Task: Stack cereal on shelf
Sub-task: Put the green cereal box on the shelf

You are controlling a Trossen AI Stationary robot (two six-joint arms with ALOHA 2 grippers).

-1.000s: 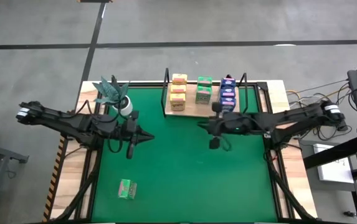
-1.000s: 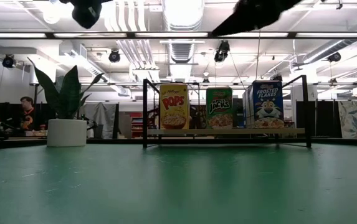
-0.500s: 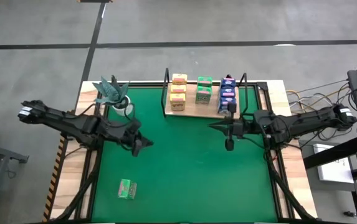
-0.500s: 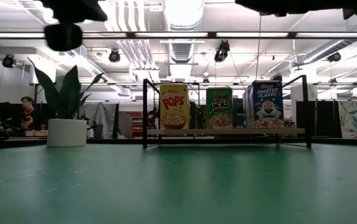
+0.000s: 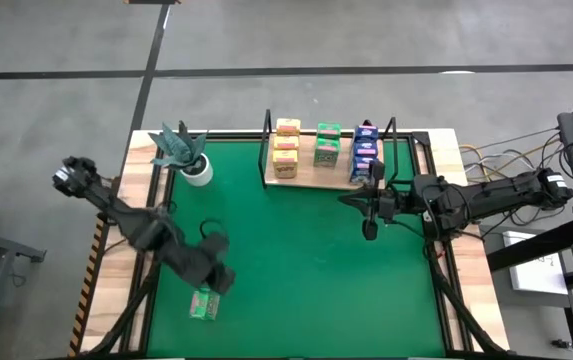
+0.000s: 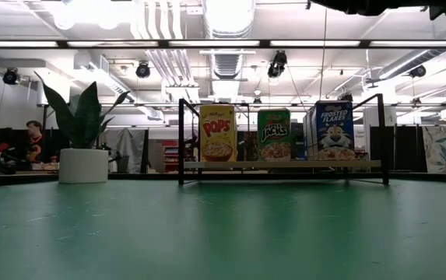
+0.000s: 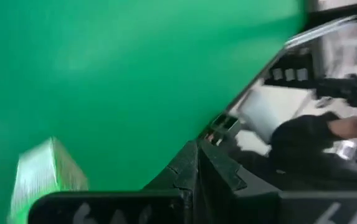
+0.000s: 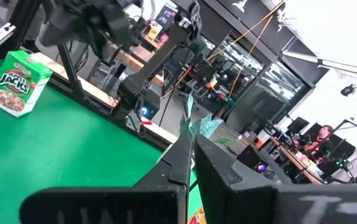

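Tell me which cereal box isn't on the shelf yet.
The green box lying alone on the green mat's near-left part, just below the left gripper. All the other boxes stand in rows on the shelf at the far edge.

Left wrist view is motion-blurred, lone green box (image 7: 41,177) cut by the edge with print unreadable; high view has the left gripper (image 5: 214,278) partly covering that box (image 5: 204,304), and rear boxes on the shelf (image 6: 285,164) hide behind the front row in low view.

White plant pot (image 5: 199,174) (teal leaves) stands on green mat (image 5: 296,270).
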